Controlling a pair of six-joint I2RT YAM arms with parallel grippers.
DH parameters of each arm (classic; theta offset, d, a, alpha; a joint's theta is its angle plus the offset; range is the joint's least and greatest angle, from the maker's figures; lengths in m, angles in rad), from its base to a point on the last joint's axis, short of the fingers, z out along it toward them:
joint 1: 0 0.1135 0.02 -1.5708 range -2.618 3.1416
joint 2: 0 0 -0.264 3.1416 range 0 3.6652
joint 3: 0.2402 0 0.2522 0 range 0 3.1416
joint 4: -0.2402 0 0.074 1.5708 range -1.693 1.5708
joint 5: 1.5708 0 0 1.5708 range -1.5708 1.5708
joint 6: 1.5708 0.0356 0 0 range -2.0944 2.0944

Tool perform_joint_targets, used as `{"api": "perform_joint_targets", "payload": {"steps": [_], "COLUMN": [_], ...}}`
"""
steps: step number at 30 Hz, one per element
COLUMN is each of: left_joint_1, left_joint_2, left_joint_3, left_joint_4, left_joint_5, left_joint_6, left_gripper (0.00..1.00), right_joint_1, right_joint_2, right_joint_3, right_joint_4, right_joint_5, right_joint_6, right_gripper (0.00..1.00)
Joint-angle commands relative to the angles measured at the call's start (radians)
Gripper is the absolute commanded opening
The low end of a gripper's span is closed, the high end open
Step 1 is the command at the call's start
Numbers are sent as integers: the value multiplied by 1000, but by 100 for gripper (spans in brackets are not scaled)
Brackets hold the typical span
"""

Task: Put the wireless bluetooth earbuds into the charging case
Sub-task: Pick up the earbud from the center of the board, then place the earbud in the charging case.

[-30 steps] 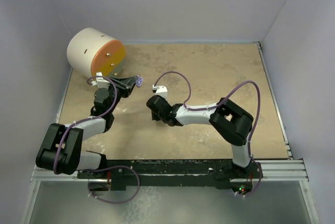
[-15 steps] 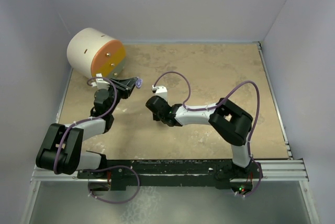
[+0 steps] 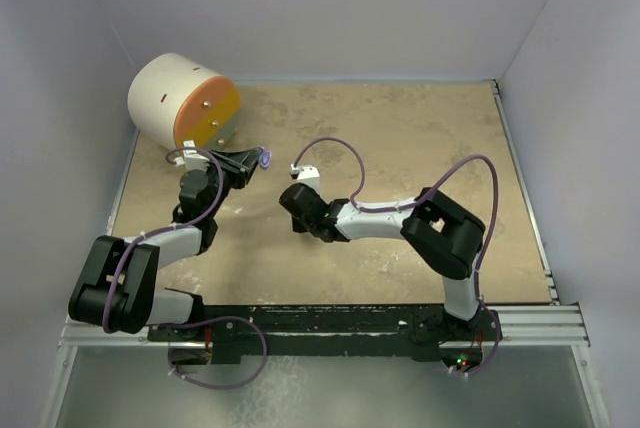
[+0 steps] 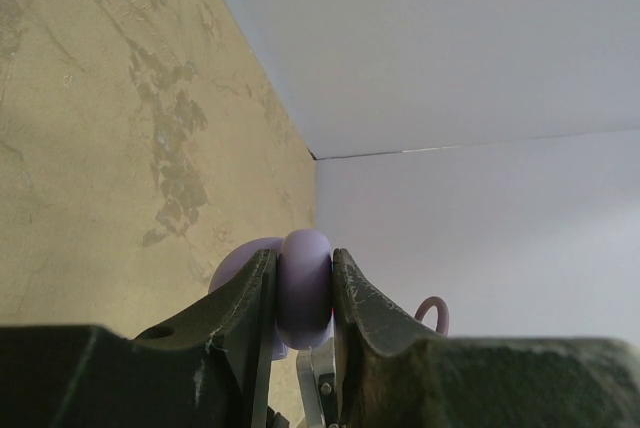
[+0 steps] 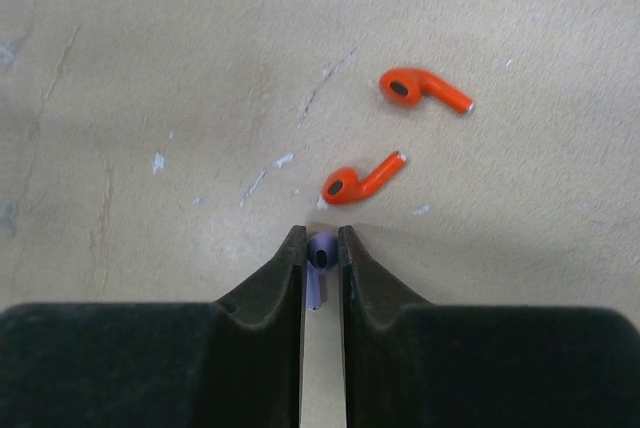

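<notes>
My left gripper (image 3: 258, 159) is shut on a round lavender charging case (image 3: 266, 158) and holds it above the table, its lid open behind the left finger. In the left wrist view the case (image 4: 305, 293) sits squeezed between the fingertips of the gripper (image 4: 305, 260). My right gripper (image 5: 321, 248) points down at the table, shut on a small lavender earbud (image 5: 320, 251) by its head. Two red earbuds (image 5: 362, 180) (image 5: 424, 89) lie on the table just beyond its fingertips. In the top view the right gripper (image 3: 295, 216) is at mid-table. The second lavender earbud is out of view.
A big white cylinder with a red-orange disc face (image 3: 183, 100) lies at the back left corner. Grey walls enclose the tan table (image 3: 420, 148) on three sides.
The right arm has shifted very slightly. The left arm holds still with the case.
</notes>
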Motion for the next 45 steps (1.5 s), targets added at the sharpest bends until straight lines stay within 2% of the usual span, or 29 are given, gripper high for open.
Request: {"api": "perform_joint_targets", "payload": {"steps": [1, 10, 15, 20, 26, 39, 45], "left_joint_1": [11, 16, 19, 19, 19, 18, 17], "left_joint_2": [-3, -18, 1, 47, 83, 151, 156], "left_joint_3": [1, 19, 43, 87, 108, 123, 127], "left_joint_4": [68, 31, 43, 78, 119, 251, 259], "left_joint_5": [15, 25, 52, 89, 104, 155, 165], "left_joint_6": [4, 7, -24, -61, -99, -188, -195], "left_gripper": [0, 0, 0, 0, 0, 0, 0], "right_joint_1": [9, -25, -129, -215, -261, -310, -311], "right_joint_2": [-81, -303, -436, -514, -471, -349, -281], "right_joint_3": [-43, -82, -169, -264, -280, -281, -316], "right_joint_4": [-70, 121, 365, 702, 959, 1252, 1467], "right_joint_5": [-53, 20, -14, -53, -105, -279, -382], "right_joint_6": [-24, -167, -302, -473, -587, -585, -582], "right_gripper": [0, 0, 0, 0, 0, 0, 0]}}
